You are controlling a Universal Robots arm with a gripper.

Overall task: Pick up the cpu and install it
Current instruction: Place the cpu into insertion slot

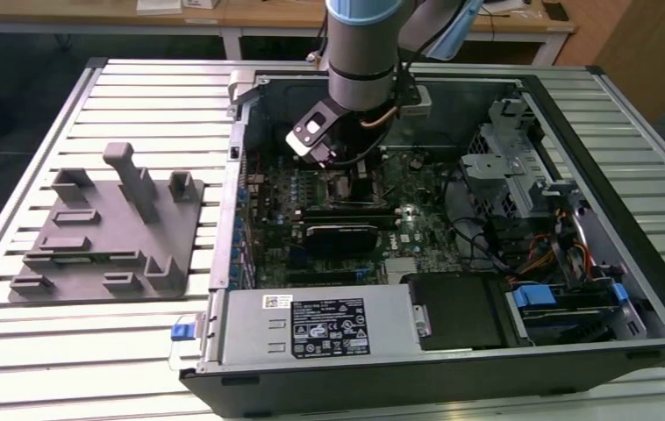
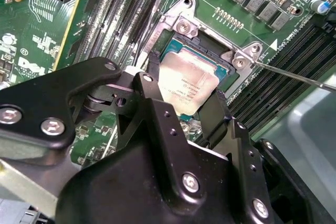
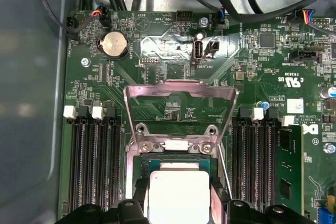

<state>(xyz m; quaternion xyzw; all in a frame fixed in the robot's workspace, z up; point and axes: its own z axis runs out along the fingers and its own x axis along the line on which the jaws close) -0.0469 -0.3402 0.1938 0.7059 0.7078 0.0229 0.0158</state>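
In the exterior view the open computer case (image 1: pixel 613 263) lies on a slatted table (image 1: pixel 98 351), and its walls fence in the motherboard (image 1: pixel 420 219). The arm comes down through the open side, with the gripper (image 1: pixel 350 168) low over the board. A grey fixture (image 1: pixel 104 232) sits well apart at the exterior view's left.

In the second wrist view the gripper (image 2: pixel 184 95) is closed on two opposite edges of the cpu (image 2: pixel 188 83), which sits within the socket (image 2: pixel 223 66); whether it is fully seated I cannot tell. A thin lever rod (image 2: pixel 299 77) runs off beside the socket.

In the first wrist view the cpu (image 3: pixel 178 192) lies between the black fingers (image 3: pixel 139 205). The load plate (image 3: pixel 178 90) stands open just beyond it, and memory slots (image 3: pixel 94 171) flank the socket closely on both sides
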